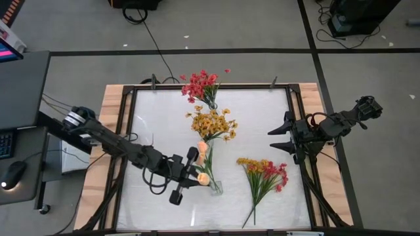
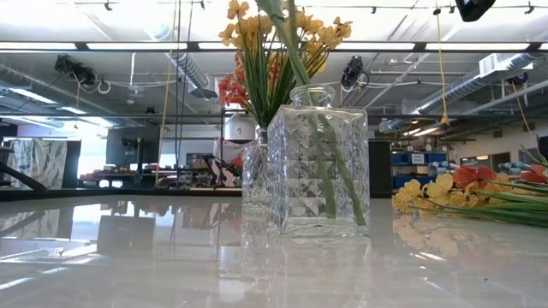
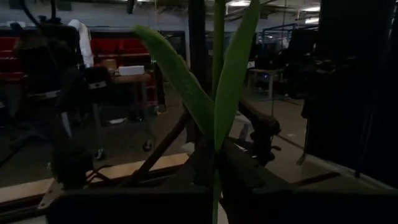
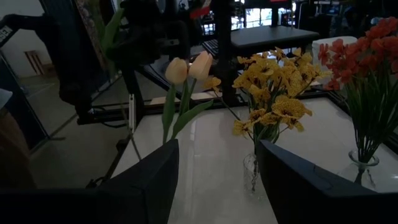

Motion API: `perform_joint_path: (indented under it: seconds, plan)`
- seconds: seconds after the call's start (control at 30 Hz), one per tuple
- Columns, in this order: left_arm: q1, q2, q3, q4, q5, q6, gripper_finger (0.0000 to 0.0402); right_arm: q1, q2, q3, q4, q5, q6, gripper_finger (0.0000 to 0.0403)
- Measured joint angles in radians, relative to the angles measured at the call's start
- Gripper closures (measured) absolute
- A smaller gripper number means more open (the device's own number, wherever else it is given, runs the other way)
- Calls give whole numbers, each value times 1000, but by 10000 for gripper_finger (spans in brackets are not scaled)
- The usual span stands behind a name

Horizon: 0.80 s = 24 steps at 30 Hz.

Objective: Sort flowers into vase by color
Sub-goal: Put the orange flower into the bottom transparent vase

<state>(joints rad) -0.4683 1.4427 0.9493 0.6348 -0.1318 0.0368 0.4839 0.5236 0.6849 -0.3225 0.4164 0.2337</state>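
Note:
Two peach tulips point(image 1: 203, 148) point(image 4: 186, 68) stand on green stems above a square crystal vase point(image 2: 317, 162) point(image 1: 215, 187) near the table's front. My left gripper point(image 1: 194, 169) point(image 3: 216, 190) is at them from the left, shut on a tulip stem. Green stems point(image 2: 330, 162) stand inside that vase. Behind it, yellow flowers point(image 1: 211, 123) and red flowers point(image 1: 202, 84) each stand in their own glass vase. A loose bunch of red and yellow flowers point(image 1: 262, 174) lies flat on the table's right. My right gripper point(image 1: 272, 141) point(image 4: 217, 186) hovers open at the right edge. My left gripper pinches a tulip's green stem point(image 3: 216, 180) between its two fingers, below the long leaves point(image 3: 230, 74). The fingers come in about level from the table's left and lie across the stem. The stem rises roughly upright above the fingers; whether its lower end sits in the square vase is hidden.
A black frame point(image 1: 118, 111) borders the white tabletop. The three vases stand in a row from the far edge to the near middle. Bare tabletop lies at the left point(image 1: 151, 124) and between the vases and the loose bunch.

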Motion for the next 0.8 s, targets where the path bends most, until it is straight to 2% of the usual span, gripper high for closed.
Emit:
perform_joint_path:
  seconds: [0.8]
  plan:
    - [23,44,0,4,-5,9,383,0,0,0,0,0,0,178]
